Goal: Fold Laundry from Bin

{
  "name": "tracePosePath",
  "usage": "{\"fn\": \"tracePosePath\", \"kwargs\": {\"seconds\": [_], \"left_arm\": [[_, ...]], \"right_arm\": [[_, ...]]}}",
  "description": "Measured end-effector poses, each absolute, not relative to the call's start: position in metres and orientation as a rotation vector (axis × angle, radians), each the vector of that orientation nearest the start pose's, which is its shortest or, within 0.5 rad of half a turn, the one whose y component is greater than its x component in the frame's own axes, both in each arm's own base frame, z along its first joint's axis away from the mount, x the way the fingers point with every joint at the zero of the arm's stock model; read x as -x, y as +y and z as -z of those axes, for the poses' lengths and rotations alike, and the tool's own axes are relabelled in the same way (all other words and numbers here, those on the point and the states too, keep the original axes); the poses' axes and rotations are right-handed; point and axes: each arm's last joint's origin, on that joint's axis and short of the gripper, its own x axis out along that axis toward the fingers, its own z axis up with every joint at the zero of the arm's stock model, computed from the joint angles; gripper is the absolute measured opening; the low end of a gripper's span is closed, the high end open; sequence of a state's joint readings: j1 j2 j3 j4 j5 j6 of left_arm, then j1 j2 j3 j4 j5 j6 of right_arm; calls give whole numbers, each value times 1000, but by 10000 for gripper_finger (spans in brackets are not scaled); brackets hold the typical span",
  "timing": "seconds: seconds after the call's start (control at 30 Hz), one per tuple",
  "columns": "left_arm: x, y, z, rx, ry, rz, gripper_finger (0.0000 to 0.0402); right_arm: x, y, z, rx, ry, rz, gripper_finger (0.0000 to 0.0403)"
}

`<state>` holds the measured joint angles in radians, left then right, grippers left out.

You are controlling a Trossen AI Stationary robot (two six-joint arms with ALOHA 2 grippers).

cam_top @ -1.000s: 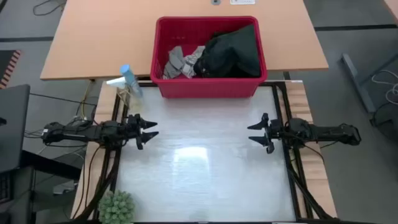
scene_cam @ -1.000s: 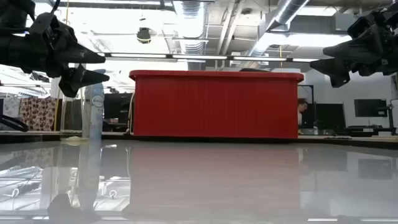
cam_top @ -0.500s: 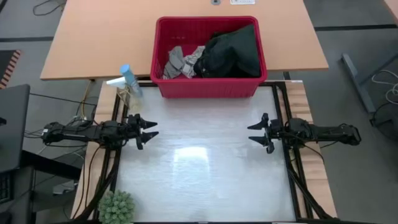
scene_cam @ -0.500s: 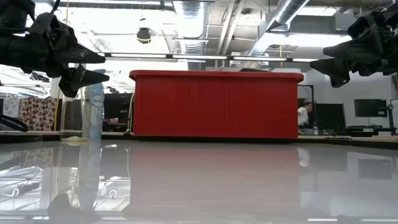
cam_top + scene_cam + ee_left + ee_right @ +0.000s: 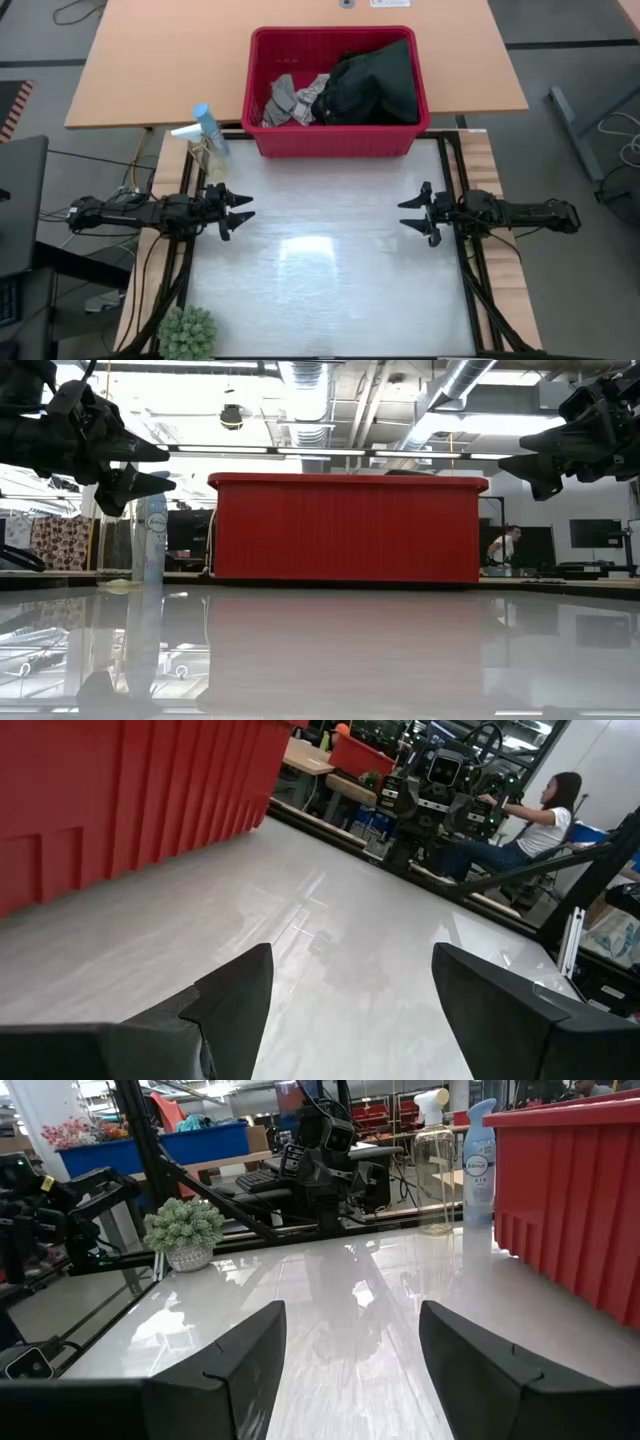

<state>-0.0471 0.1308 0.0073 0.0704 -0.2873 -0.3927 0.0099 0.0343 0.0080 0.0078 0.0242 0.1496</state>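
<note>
I haven't started: laundry sits in the bin, upper centre. Left gripper and right gripper hover mid-frame, wide, empty. Next I'd reach in for a garment.

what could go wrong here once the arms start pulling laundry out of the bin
1. The dark trousers are piled above the rim of the red bin; pulling them could drag the grey cloth out too.
2. The spray bottles stand close by the bin's corner, so the left hand might knock them when reaching in.
3. The bin sits across the table edge, so a hard tug may shift it.

The right hand hovers open over the table.
</note>
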Motion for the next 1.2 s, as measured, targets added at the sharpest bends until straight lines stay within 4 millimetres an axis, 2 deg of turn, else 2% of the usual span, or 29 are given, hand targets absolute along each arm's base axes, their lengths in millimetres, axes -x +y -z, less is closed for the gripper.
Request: {"fn": "tracePosePath", "kwargs": {"seconds": [0.3,0.47,0.6,0.77,1.07,1.2], "left_arm": [[-104,4,-167,458,-39,-248,262],[-104,4,-168,597,-74,-251,262],[-104,5,-170,794,-126,-273,262],[-103,8,-171,866,-188,-369,262],[-98,15,-170,897,-324,-639,262],[-98,16,-169,876,-335,-691,263]], "right_arm": [[-99,0,-164,-149,18,16,255],[-99,0,-164,-149,17,16,255],[-99,0,-167,-151,-8,15,255],[-99,0,-176,-237,-102,12,255],[-97,-10,-178,-325,-172,255,255],[-97,-13,-179,-328,-191,296,255]]}}
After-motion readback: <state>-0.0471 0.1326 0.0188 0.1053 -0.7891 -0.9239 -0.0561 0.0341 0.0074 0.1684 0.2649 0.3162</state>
